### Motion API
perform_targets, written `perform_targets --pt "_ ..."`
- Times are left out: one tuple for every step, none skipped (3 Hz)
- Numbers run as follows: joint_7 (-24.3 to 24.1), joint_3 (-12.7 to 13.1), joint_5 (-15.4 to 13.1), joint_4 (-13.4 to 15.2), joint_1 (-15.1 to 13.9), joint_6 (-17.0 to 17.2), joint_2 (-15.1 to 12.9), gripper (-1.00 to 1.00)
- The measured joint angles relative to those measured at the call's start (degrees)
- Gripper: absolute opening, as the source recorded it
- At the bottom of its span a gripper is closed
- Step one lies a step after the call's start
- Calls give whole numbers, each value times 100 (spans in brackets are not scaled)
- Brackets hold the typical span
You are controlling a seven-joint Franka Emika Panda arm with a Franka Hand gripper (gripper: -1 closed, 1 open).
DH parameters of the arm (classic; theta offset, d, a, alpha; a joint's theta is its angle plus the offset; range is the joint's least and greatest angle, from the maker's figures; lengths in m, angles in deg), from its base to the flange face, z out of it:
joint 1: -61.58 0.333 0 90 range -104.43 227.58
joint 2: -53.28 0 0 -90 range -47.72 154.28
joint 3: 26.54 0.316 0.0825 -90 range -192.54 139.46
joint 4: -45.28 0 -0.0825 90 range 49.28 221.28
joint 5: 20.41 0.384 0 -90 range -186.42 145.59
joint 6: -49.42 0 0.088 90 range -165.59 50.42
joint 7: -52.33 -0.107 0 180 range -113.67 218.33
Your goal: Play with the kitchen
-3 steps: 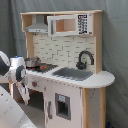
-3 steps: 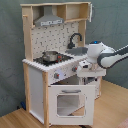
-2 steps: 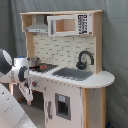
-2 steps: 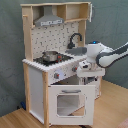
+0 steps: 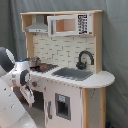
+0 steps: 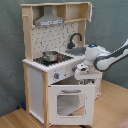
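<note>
Reaching across the kitchen (image 6: 55,75) front, tool (image 6: 84,74) by the knobs, finger state unclear

The arm (image 6: 112,56) is glossy white, built of rounded, bulging segments; dark grey bands mark the joints between them; in the first exterior view the arm (image 5: 15,75) shows a round white joint cap ringed in black; the wrist ends in a blocky white head (image 6: 87,71) with dark patches underneath.

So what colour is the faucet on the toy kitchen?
Black; the faucet shows best in the first exterior view.
</note>
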Motion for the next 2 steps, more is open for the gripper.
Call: perform_targets --pt "-4 309 4 -53 -413 -239 -109 100" --pt "-24 503 12 -196 -633 -267 -144 100"
